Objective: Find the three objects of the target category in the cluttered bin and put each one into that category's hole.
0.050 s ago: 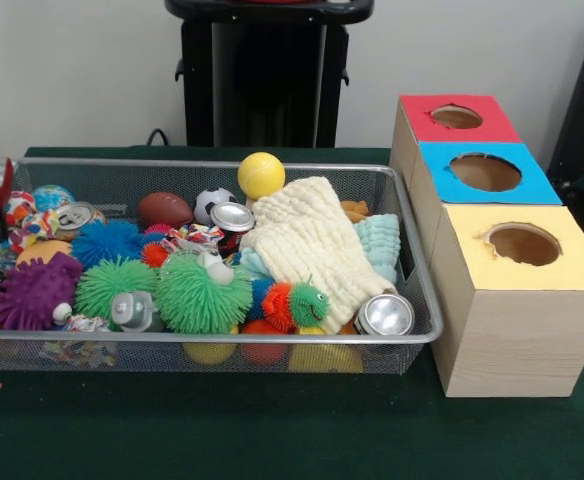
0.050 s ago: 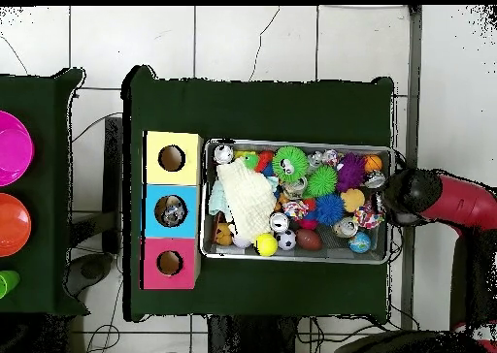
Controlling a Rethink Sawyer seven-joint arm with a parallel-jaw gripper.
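I see the table (image 1: 272,440) carrying the wire bin (image 1: 412,300), with the arm (image 2: 456,199) at the bin's end farthest from the three boxes (image 1: 517,300). Whether its fingers are apart, I cannot tell. Crushed cans (image 1: 384,315) lie among spiky balls (image 1: 202,295) and a cream cloth (image 1: 307,245).

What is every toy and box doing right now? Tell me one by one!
yellow ball: perched on the heap at the bin's far side
cream cloth: crumpled, draped over the toys
silver can: standing on end in the bin's corner
wire bin: full
blue box: something inside its hole
red box: hole open
yellow box: hole open
gripper: at the bin's end
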